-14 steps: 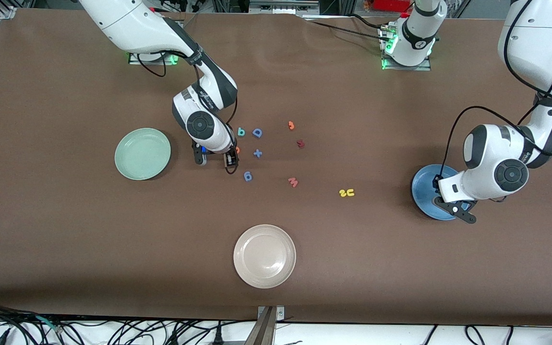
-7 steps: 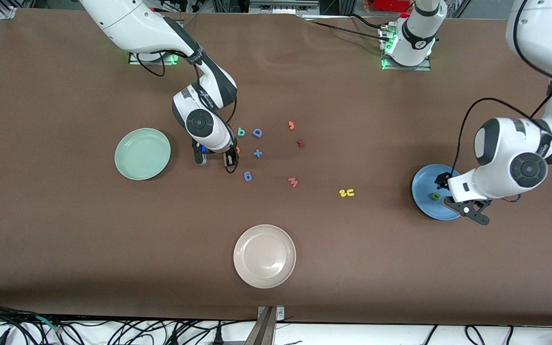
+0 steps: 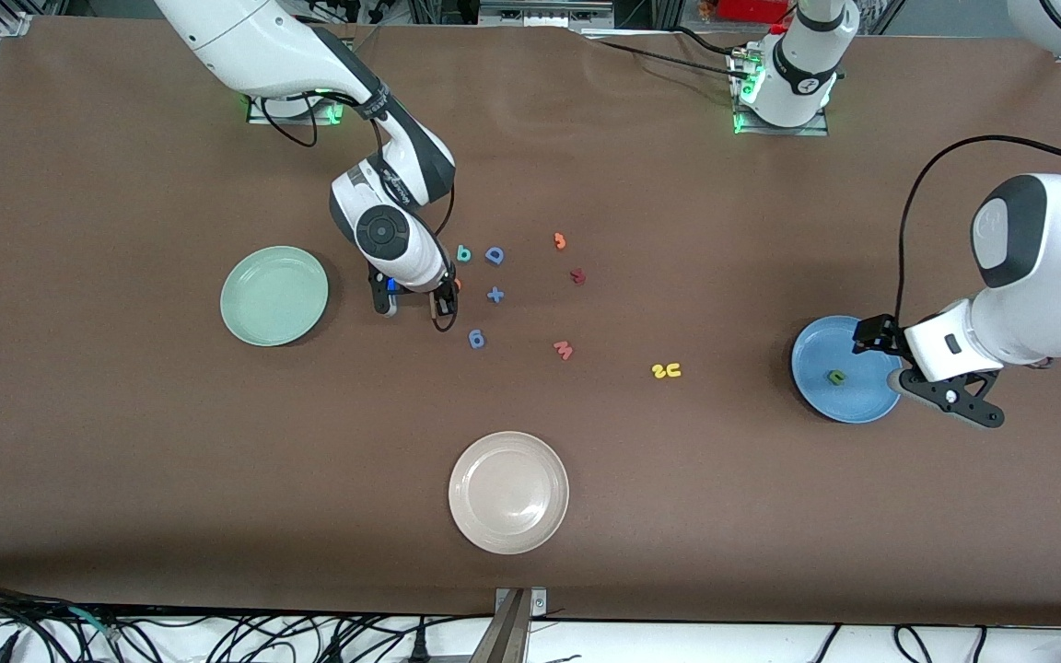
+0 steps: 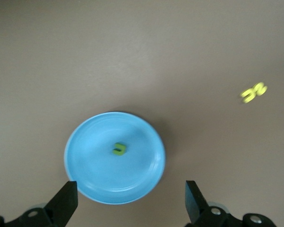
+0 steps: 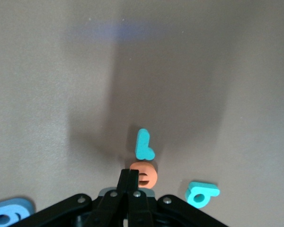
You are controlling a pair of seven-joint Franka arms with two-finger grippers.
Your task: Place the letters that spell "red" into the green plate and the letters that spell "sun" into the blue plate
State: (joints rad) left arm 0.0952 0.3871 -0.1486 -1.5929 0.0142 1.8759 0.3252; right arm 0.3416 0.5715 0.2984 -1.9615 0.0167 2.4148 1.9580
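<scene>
My right gripper is down at the table with its fingers shut together. Their tips rest against the edge of the orange "e"; whether they pinch it does not show. The teal "r" lies just past it and the teal "b"/"d" beside it. The green plate holds nothing. The green arch letter lies in the blue plate. My left gripper hangs open above that plate's edge. Two yellow letters lie together on the table.
Near the right gripper lie a blue "D", a blue plus and a blue "6". An orange "3", a dark red piece and a reddish "m" are scattered mid-table. An off-white plate stands nearest the front camera.
My left gripper opened, let the green letter drop into the blue plate, then rose and drew back toward its end of the table. My right gripper's fingers closed at the orange "e".
</scene>
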